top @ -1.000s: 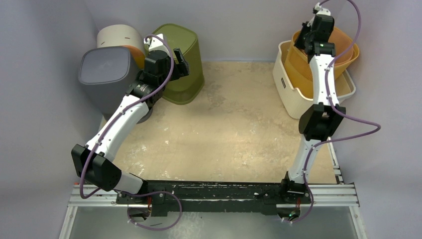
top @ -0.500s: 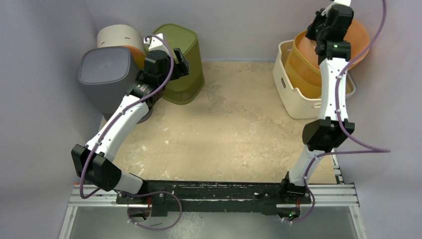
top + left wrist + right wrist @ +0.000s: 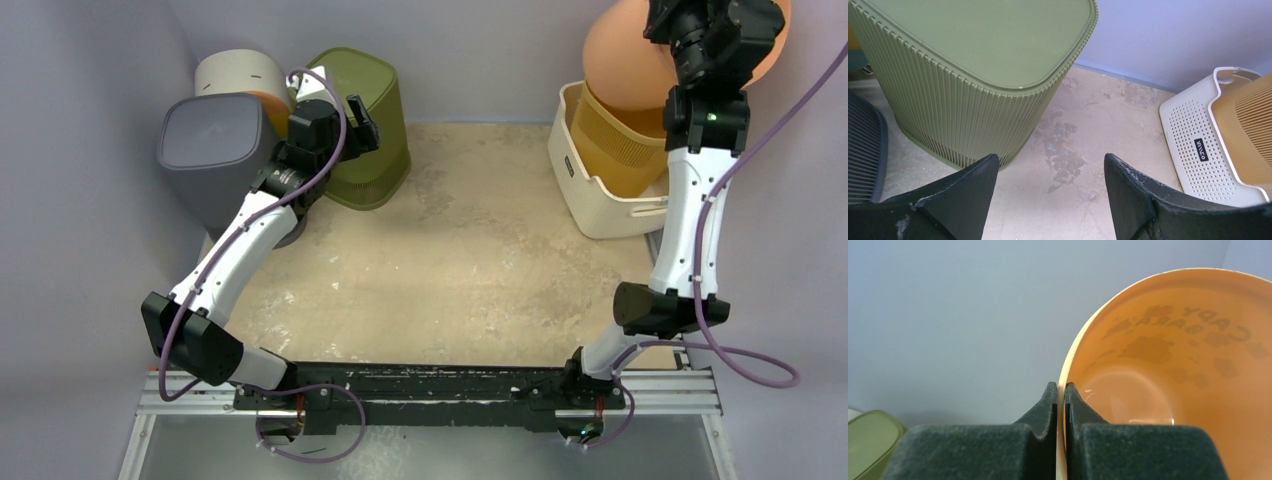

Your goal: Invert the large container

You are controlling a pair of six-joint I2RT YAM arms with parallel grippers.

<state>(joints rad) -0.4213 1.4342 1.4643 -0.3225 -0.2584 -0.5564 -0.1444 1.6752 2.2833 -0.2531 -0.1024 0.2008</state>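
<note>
My right gripper [image 3: 688, 30] is shut on the rim of a large smooth orange bowl-shaped container [image 3: 628, 58], held high above the white basket [image 3: 598, 215] at the back right. In the right wrist view the fingertips [image 3: 1061, 390] pinch the thin rim, and the container's inside [image 3: 1173, 360] faces the camera. A ribbed orange basket [image 3: 625, 150] stays inside the white basket. My left gripper [image 3: 365, 125] is open and empty beside the green bin [image 3: 378, 100]. In the left wrist view its jaws [image 3: 1050, 162] stand wide apart over bare table.
The inverted green ribbed bin [image 3: 978, 65] stands at the back left, with a dark grey bin [image 3: 213, 150] and a beige cylinder [image 3: 238, 72] beside it. The white basket [image 3: 1198, 145] also shows in the left wrist view. Walls close in behind and at the sides.
My right arm has risen and lifted the smooth orange container up out of the white basket, tipping it on its side. The left arm has not moved.
</note>
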